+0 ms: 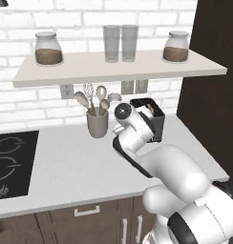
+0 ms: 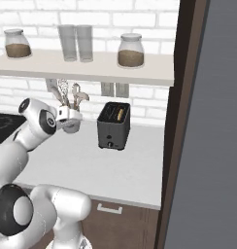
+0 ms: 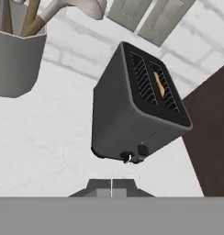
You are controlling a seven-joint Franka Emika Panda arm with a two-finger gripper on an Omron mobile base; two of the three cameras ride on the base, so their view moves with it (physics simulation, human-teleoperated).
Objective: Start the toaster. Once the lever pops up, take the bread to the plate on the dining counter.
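On the worktop (image 2: 86, 165): one toaster (image 2: 113, 126), one bread (image 3: 159, 84) inside.

Both base views look forward and down over the pale worktop (image 1: 66, 167) toward the brick wall, one from behind-left, one from behind-right, sharing the toaster (image 2: 113, 126) and shelf (image 1: 113, 69). The hand view, rolled sideways, faces the toaster (image 3: 132, 110) from close.

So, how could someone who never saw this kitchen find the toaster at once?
Look at the pale worktop under the wall shelf, near the dark tall panel. The toaster is the small black box there, right of the grey utensil holder, with bread in one slot.
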